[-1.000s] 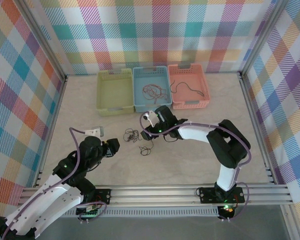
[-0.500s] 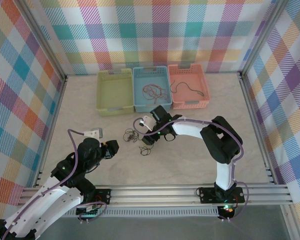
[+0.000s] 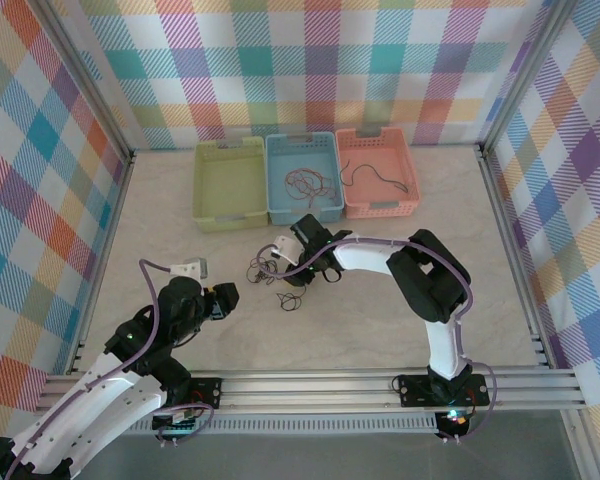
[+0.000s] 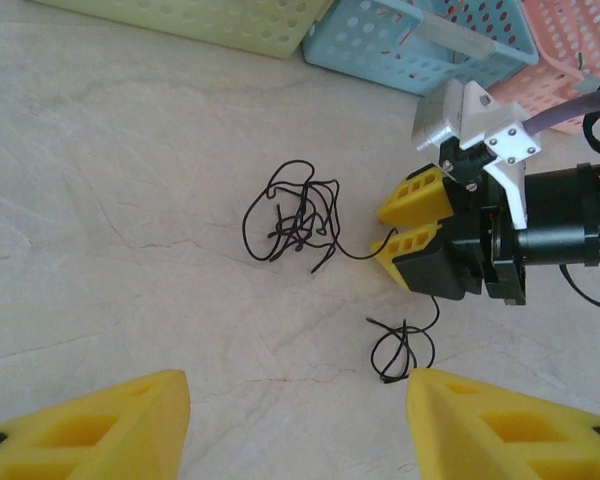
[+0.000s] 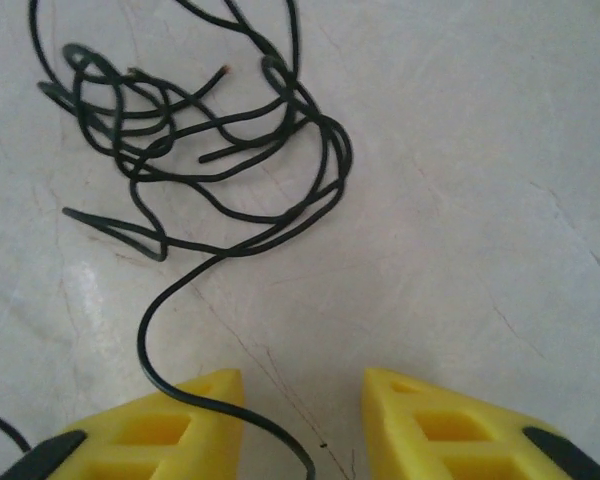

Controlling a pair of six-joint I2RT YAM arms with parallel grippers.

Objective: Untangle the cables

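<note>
The black tangle of cables lay on the surface, with a stray tail running from it to the right pincer. That pincer's jaws stood narrowly apart, with nothing pinched. A smaller loop lay near. The left pincer hung wide open and empty, well back. The step in hand looked like seizing that tail. The next move called for the right pincer to shut on it and draw it clear.

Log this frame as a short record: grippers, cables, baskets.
left gripper: open, touching nothing
right gripper: jaws narrowly apart, a strand of the black tangle between them
small black loop: loose, beside the tangle
blue basket: holds a reddish cable
pink basket: holds a black cable
</note>
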